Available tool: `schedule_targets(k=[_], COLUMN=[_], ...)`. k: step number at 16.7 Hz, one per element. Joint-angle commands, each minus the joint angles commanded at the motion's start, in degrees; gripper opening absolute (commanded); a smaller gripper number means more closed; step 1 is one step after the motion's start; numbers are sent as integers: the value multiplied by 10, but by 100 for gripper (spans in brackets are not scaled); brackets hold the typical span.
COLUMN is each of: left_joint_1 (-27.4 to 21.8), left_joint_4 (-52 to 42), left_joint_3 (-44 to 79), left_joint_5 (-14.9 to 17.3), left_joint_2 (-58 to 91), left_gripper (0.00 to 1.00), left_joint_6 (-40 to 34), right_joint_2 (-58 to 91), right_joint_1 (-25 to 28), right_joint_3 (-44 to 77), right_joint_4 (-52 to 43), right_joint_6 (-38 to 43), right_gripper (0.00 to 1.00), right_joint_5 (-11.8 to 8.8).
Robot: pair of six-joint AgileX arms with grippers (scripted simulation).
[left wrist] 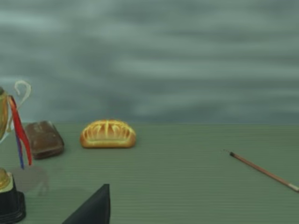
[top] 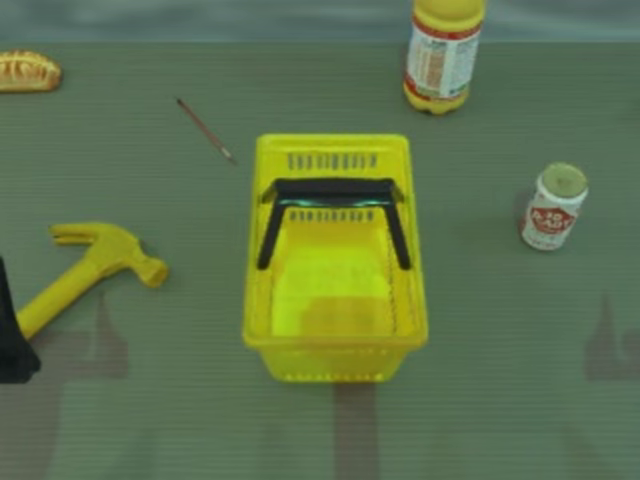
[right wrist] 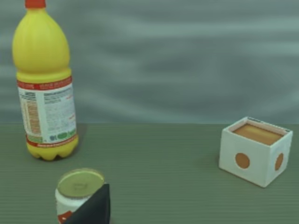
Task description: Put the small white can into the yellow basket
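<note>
The small white can (top: 553,207) with a red label and a pale beige top stands upright on the table's right side, well apart from the yellow basket (top: 262,300). The basket sits in the middle, its black handle (top: 333,190) folded across its far half, and nothing shows inside it. In the right wrist view the can (right wrist: 74,186) is close in front, partly behind the one visible finger (right wrist: 96,210) of my right gripper. Bare table lies beside that finger's inner face. My left arm (top: 12,335) is parked at the left edge; its finger (left wrist: 96,210) has nothing by it.
A tall yellow bottle (top: 442,52) stands at the back right. A yellow hammer (top: 95,262), a thin brush (top: 205,129) and a bread loaf (top: 28,71) lie on the left. The wrist views also show a white box (right wrist: 254,150), a trophy (left wrist: 9,154) and a brown block (left wrist: 44,138).
</note>
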Motion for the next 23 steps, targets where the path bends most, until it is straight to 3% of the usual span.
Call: schedule_targets(k=[5, 9, 23], left_joint_1=[0, 0, 0], left_joint_4=[0, 0, 0], left_joint_3=[0, 0, 0], left_joint_5=[0, 0, 0], left_joint_2=[0, 0, 0], left_gripper=[100, 100, 100], left_joint_6=[0, 0, 0], right_joint_2=[35, 168, 1023], right_joint_1=[7, 23, 95], right_joint_3=[34, 160, 884], right_joint_4=[-25, -109, -584], right_joint_6=[-10, -46, -243], right_gripper=[100, 100, 100], right_joint_5=[-3, -4, 2])
